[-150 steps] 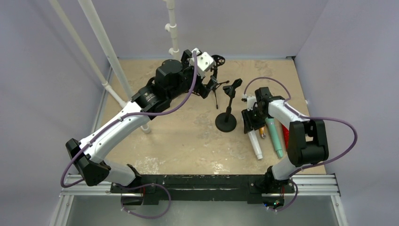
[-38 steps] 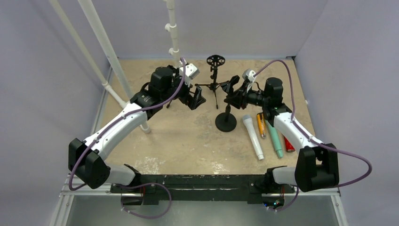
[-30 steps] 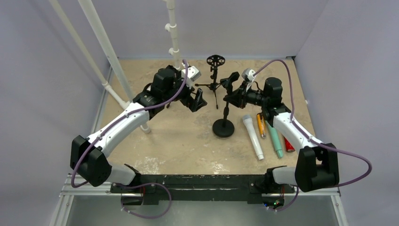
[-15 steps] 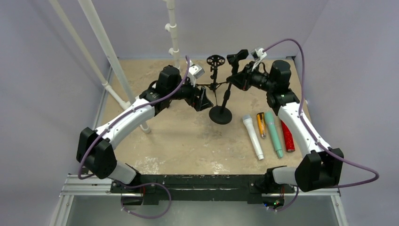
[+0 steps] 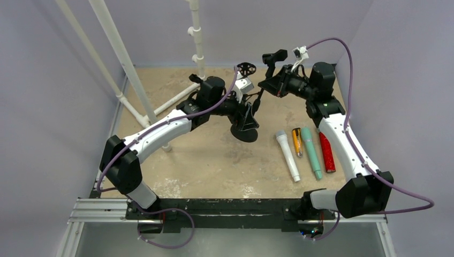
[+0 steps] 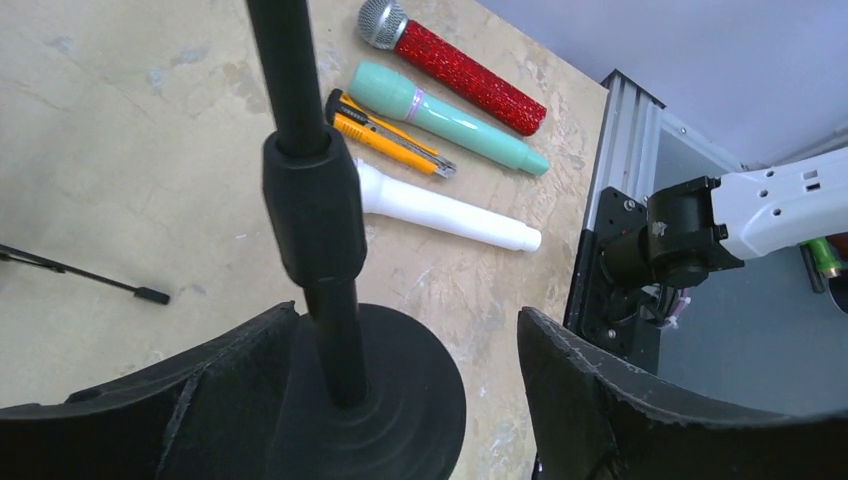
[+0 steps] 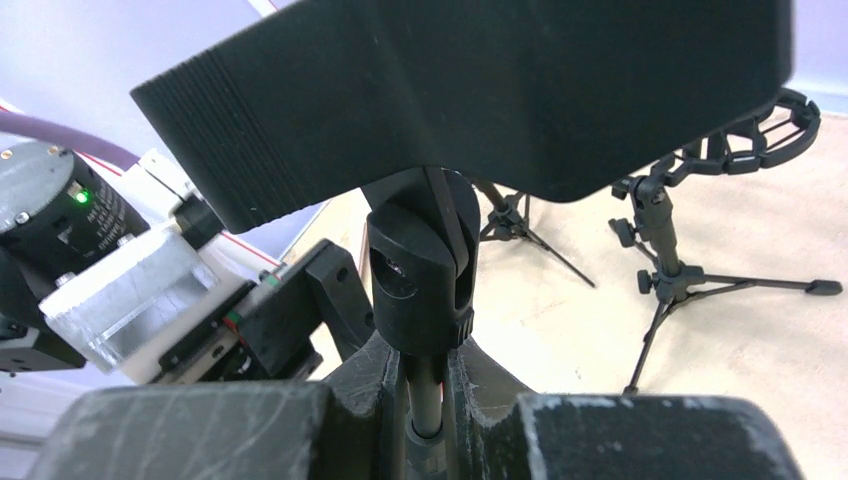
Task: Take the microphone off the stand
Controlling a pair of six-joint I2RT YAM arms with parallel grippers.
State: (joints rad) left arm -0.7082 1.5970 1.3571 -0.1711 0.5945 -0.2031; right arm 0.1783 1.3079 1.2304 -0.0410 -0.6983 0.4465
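One-armed hold on the stand (image 6: 310,210). The left claw (image 6: 405,320) is presented well above the tabletop (image 5: 203,160) with its jaws parted, one on either side of the round base (image 6: 410,400) and the lower pole. Neither finger is seen to press on the pole, so nothing is gripped. This straddling placement is judged to be preparation for bracing the heavy end. Behind the pole, a tripod stand (image 5: 246,68) with an empty shock mount is set apart from both claws. Further right, the right claw (image 7: 425,410) is closed on the thin upper pole just beneath the swivel joint (image 7: 420,270), a high hold by which the stand's lean is presumably controlled. The clip (image 5: 274,56) above that joint is shown empty: no microphone is carried by the stand. The base is raised clear of the tabletop. At the far right, a white microphone (image 5: 287,156), a utility knife (image 5: 296,142), a teal microphone (image 5: 311,152) and a red microphone (image 5: 326,152) are laid side by side on the tabletop, well apart from the stand. Which of them belonged to the clip cannot be told, but the removal itself is judged to be done.
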